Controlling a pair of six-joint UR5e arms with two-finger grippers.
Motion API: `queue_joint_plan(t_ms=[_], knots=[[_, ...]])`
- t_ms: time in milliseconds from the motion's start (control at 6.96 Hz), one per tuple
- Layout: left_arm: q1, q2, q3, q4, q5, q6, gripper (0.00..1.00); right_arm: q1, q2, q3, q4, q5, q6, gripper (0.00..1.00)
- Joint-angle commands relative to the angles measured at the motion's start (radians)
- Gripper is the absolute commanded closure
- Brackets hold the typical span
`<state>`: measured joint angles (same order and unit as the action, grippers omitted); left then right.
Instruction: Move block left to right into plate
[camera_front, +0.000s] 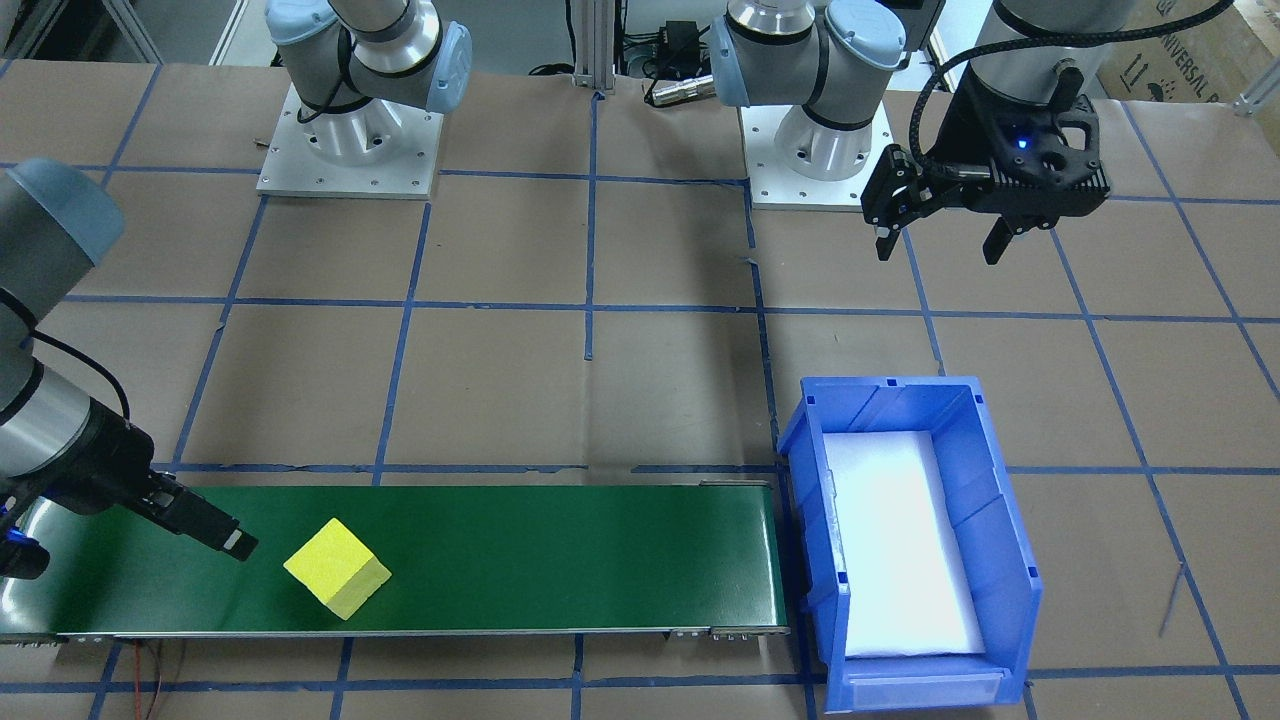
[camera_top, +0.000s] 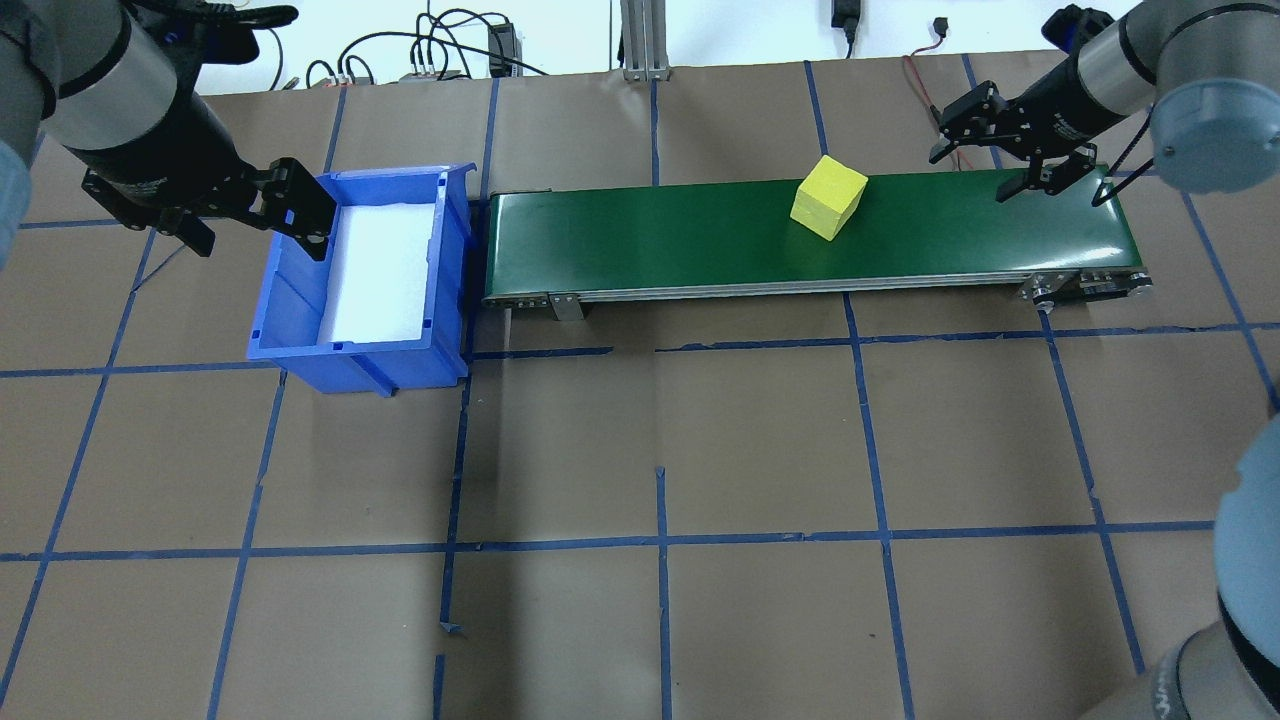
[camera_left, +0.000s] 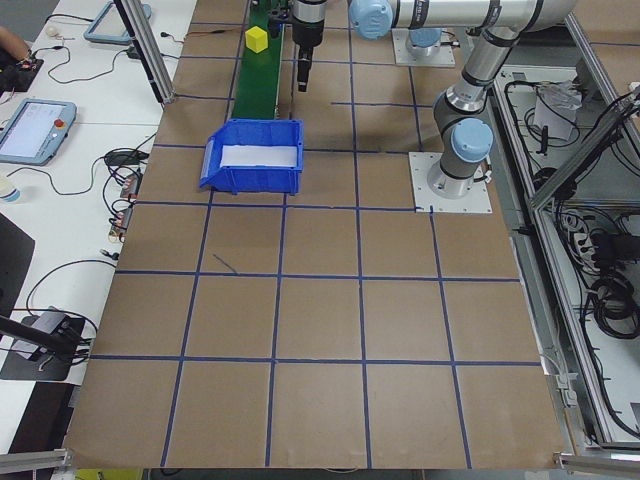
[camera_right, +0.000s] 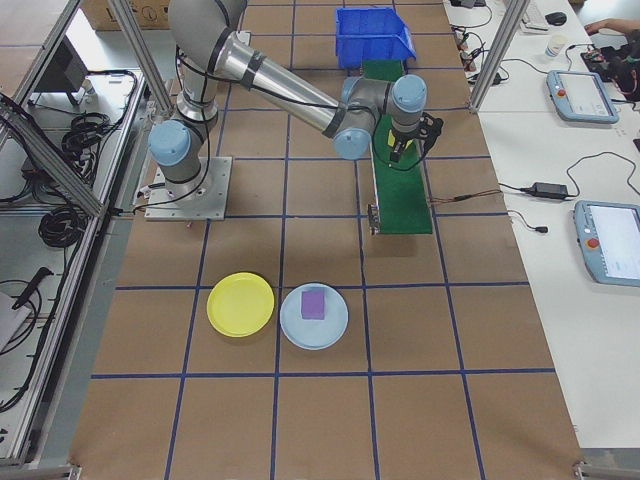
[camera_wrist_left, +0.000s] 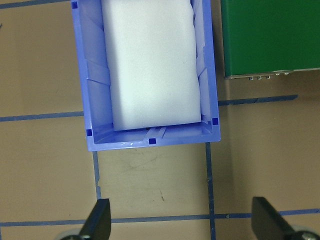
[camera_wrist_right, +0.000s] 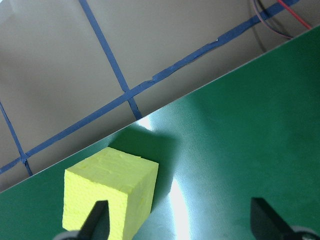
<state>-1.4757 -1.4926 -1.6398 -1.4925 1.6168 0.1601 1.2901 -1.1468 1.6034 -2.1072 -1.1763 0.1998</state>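
Black fingers on the right gripper are spread wide with nothing between them, hanging low over one end of the green conveyor belt. The yellow block sits loose on that belt, near the gripper but not touching it; in the right wrist view it's just ahead of one fingertip. Over at the belt's other end there's a blue bin with a white foam pad inside. The left gripper hovers beside the bin, jaws apart too, holding nothing. Off past the belt, a yellow plate and a pale blue plate lie side by side, the blue one carrying a purple block.
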Motion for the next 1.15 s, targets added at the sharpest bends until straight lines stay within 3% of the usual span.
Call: queue_joint_plan(t_ms=[0, 1006], knots=[[0.0, 0.0, 0.0, -0.003, 0.0, -0.001, 0.0, 0.002, 0.038, -0.005, -0.031, 0.001, -0.01, 0.0], [-0.001, 0.0, -0.012, -0.003, 0.0, -0.001, 0.0, 0.0, 0.062, -0.01, -0.042, 0.004, -0.008, 0.0]])
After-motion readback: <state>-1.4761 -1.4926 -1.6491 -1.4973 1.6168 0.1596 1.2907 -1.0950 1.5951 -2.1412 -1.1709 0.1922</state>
